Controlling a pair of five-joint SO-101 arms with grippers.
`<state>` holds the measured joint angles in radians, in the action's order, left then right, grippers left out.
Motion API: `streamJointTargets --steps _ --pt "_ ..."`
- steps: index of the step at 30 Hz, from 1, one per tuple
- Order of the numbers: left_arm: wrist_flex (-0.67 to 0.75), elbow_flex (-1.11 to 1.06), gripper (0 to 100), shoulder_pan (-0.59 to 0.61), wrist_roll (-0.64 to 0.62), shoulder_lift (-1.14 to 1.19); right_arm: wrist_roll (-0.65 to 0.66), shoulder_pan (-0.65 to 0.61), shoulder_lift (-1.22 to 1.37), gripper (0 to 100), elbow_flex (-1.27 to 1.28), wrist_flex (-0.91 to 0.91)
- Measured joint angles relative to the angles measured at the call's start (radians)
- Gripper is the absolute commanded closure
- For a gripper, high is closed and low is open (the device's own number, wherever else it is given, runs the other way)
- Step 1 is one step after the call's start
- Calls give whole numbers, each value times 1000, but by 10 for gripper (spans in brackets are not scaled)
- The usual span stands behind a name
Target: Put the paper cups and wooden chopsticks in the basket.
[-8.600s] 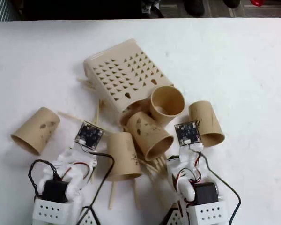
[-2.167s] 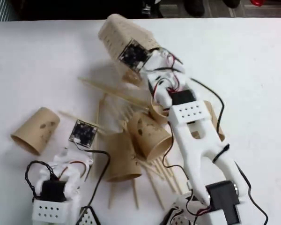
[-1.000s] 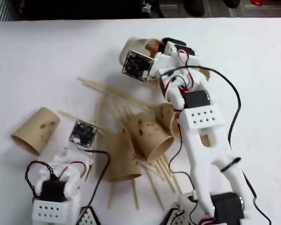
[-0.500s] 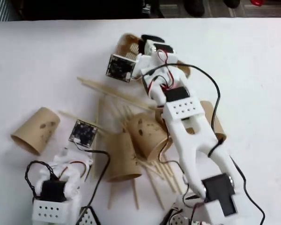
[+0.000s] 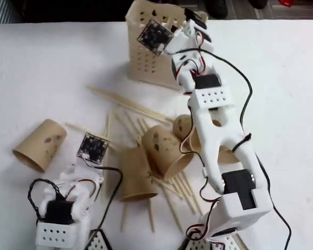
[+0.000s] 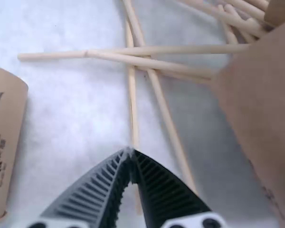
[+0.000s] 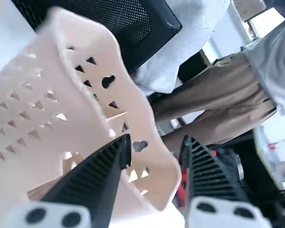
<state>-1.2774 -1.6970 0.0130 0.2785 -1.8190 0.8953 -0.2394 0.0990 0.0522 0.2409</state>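
Nearest you, the left claw [image 6: 132, 153] is closed and empty, its tip low over crossed chopsticks [image 6: 132, 90] on the desk [image 5: 52, 67]. Cups [image 5: 137, 174] lie on their sides mid-desk, one apart toward the left edge, with sticks fanned among and under them. None is loaded yet, as far as you can see.

Far side: the right claw [image 7: 155, 138] is part open, jaws astride the rim of the basket [image 5: 146, 57], which stands mouth-up. You cannot tell if they still pinch the rim.

Judged step: setting the basket ready. Next, let go of the rim cleanly without tipping it, then pick up the nearest cup. The sticks underneath may drag.
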Motion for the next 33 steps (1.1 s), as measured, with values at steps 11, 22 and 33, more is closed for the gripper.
streamJointTargets --steps 11,22,33 --pt "0 0 973 0 0 0 -147 2 -14 819 -28 218" --pt "0 0 973 0 0 0 -503 8 -172 817 -31 571" --pt "0 0 973 0 0 0 -256 18 -176 678 -35 598"
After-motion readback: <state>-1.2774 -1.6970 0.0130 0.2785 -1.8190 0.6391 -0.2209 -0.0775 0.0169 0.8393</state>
